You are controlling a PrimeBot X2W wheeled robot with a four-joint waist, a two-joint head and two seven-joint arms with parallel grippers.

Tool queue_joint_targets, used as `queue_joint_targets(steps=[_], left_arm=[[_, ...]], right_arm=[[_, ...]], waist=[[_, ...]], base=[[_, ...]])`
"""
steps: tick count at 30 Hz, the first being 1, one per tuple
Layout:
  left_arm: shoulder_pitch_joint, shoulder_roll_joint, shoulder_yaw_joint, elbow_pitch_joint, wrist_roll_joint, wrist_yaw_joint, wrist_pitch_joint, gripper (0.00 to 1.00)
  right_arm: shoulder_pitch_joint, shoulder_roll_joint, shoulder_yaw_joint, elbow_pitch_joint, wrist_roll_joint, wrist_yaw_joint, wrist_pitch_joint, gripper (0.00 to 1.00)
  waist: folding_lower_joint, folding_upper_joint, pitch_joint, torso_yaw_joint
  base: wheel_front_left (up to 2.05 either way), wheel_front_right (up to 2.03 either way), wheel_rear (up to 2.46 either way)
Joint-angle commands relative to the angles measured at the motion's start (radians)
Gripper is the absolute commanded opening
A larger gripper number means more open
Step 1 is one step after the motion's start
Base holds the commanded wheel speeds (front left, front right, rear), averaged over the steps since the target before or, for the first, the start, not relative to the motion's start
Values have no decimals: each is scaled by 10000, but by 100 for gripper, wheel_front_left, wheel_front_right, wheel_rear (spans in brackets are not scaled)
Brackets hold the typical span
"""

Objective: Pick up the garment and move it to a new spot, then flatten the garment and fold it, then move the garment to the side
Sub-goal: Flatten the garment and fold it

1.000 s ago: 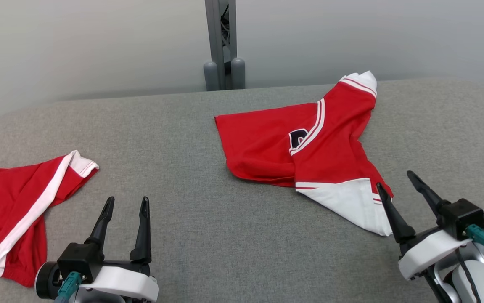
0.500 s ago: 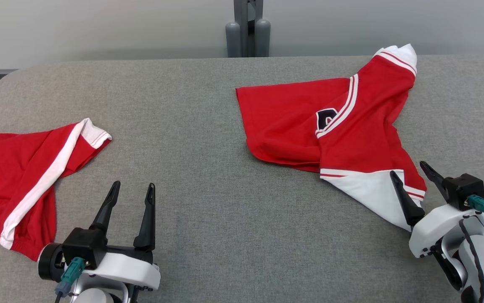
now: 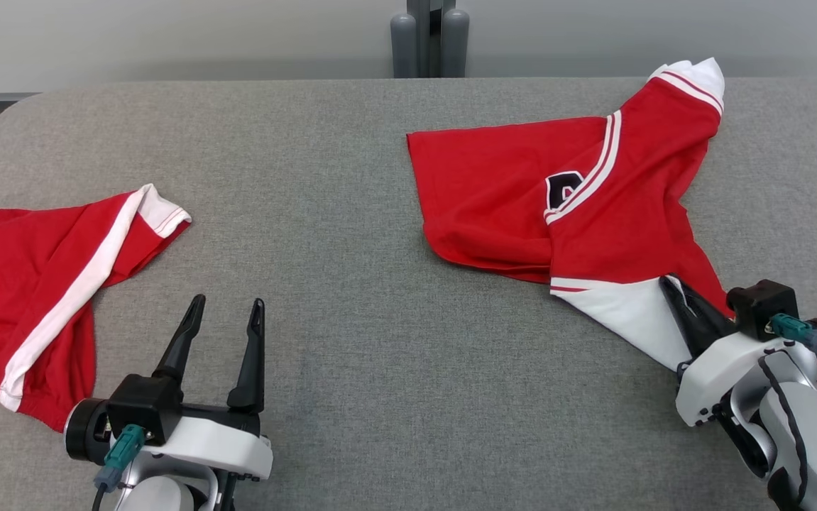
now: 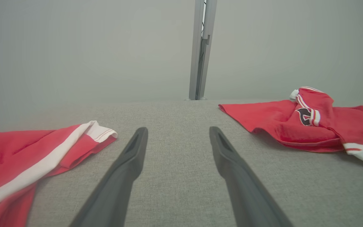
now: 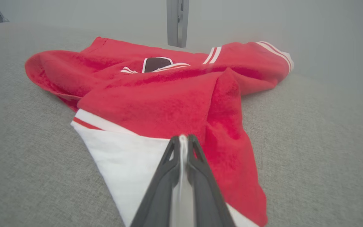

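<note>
Red shirt (image 3: 514,191), far right: right gripper (image 3: 668,282) clenched on its near white corner (pick-up step, judged). Left gripper (image 3: 227,312) open. Next move: lift, carry to new spot.

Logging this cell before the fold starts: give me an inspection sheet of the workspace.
Surface: grey fabric tabletop, bare between the garments.
Job's things: red jersey crumpled at right, partly folded over itself, white corner toward the robot.
Clutter: red shorts with a white stripe, at the left edge.
Grippers: left gripper open, holding nothing; right gripper shut on the jersey's white corner.
Cables: teal plug at each wrist; black cable along the right forearm.
Surroundings: pale wall, grey post behind the table.
</note>
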Motion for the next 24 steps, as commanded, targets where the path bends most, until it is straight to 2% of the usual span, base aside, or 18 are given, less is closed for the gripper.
queue_joint_targets(steps=[1,8,14,17,24], left_arm=[[-183,43,10,6,17,36,0,100],[48,45,-12,126,-129,112,0,100],[212,45,-108,137,-229,194,0,100],[196,43,-179,139,-273,223,0,100],[193,43,-238,97,-309,214,0,100]], right_arm=[[-75,-110,49,-91,52,-7,-19,0],[124,-311,-146,-970,-74,-7,-19,0],[260,-754,-1699,-1655,189,-7,-19,0],[335,-1030,-2947,-1294,218,-7,-19,0],[80,-850,-5218,653,493,-5,-19,0]], waist=[[0,0,-19,-56],[0,0,-376,-464],[0,0,-666,-896],[0,0,-713,-976],[0,0,-545,-1001]], base=[[0,0,0],[0,0,0],[0,0,0],[0,0,0],[0,0,0]])
